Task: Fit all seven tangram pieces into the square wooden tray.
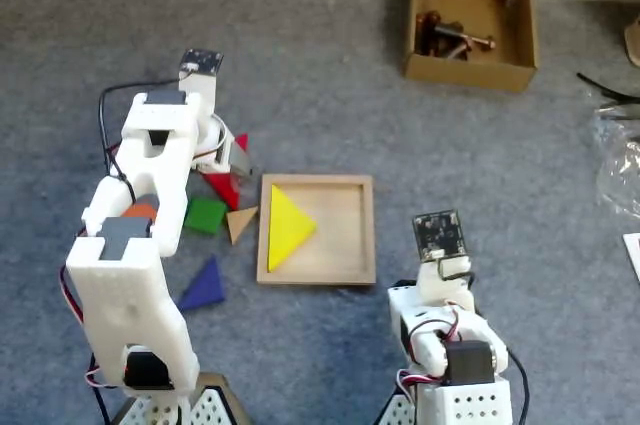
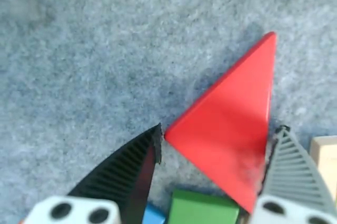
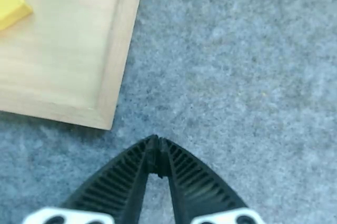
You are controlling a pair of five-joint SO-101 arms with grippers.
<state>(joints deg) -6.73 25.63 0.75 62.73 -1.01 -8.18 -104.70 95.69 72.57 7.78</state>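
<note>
The wooden tray (image 1: 352,245) holds a yellow triangle (image 1: 288,227) against its left side. To the tray's left lie a big red triangle (image 2: 231,129), a green square (image 1: 205,215), a tan small triangle (image 1: 240,223), a blue triangle (image 1: 204,285) and an orange piece (image 1: 140,212) half under the arm. My left gripper (image 2: 220,130) is open and straddles the red triangle. The grey finger (image 2: 289,171) rests at one edge and the black fingertip (image 2: 155,134) sits just off a corner. My right gripper (image 3: 157,147) is shut over bare carpet beside a tray corner (image 3: 108,113).
A cardboard box (image 1: 470,70) with small items stands at the back right. A clear plastic bag (image 1: 622,170) and cables lie at the right edge. Grey carpet stretches open behind and to the right of the tray.
</note>
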